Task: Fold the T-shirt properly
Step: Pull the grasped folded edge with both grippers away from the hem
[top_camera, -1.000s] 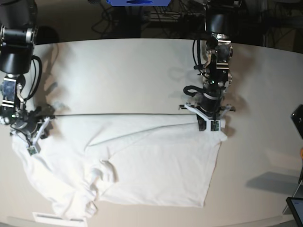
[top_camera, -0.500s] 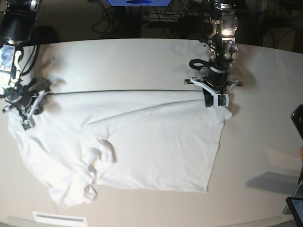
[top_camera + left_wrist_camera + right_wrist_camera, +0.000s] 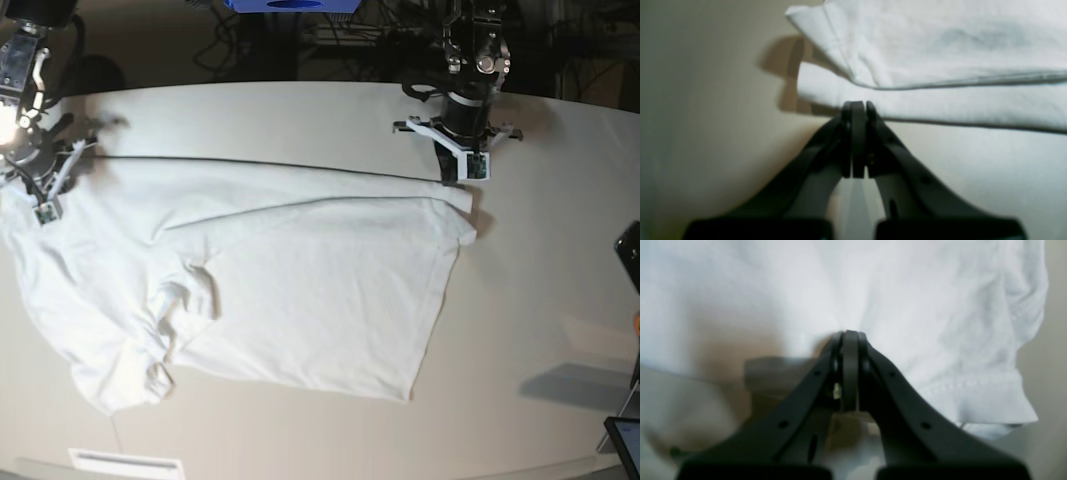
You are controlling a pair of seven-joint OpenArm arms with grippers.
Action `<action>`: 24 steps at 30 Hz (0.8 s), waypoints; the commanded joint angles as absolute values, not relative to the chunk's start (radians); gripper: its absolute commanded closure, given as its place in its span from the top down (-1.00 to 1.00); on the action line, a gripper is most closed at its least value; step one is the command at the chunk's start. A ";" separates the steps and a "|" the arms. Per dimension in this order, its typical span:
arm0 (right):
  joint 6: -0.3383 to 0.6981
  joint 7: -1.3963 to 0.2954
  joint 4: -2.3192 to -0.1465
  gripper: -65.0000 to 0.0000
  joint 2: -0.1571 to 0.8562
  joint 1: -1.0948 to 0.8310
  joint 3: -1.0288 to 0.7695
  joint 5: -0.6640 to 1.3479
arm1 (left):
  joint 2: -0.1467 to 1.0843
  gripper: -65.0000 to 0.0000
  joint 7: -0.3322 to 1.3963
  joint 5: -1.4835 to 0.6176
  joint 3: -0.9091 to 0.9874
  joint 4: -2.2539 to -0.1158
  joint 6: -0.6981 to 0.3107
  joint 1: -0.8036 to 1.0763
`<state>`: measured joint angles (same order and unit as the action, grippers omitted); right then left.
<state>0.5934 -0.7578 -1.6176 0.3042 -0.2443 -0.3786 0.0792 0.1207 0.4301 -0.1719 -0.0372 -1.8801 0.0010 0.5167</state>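
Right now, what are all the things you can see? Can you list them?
T-shirt: one, white, spread across the middle of the table, top edge held by the right gripper only.
Table: one, off-white, under everything.
Blue object: one, blue, beyond the table's far edge, mostly cut off.
Dark devices: partly visible, black, at the base view's right edge.
Left gripper: one, black, shut and empty, just above the shirt's edge.
Right gripper: one, black, shut on the shirt's cloth.
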 commanded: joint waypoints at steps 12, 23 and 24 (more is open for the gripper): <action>0.595 -0.783 -1.626 -0.98 0.318 -0.222 -0.381 0.067 | 0.120 -1.00 0.561 -0.176 -0.039 -1.862 0.001 0.265; 0.595 -0.783 -1.626 -0.98 0.318 -0.223 -0.386 0.067 | 0.028 -1.00 0.929 -0.280 -0.031 -1.853 -0.004 0.188; 0.595 -0.783 -1.626 -0.98 0.318 -0.223 -0.386 0.067 | 0.030 -1.00 0.935 -0.305 -0.031 -1.850 -0.002 0.188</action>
<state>0.5945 -0.7769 -1.6154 0.3038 -0.2253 -0.3775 0.0750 0.0257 0.9482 -0.3061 -0.0330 -1.8343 -0.0006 0.1974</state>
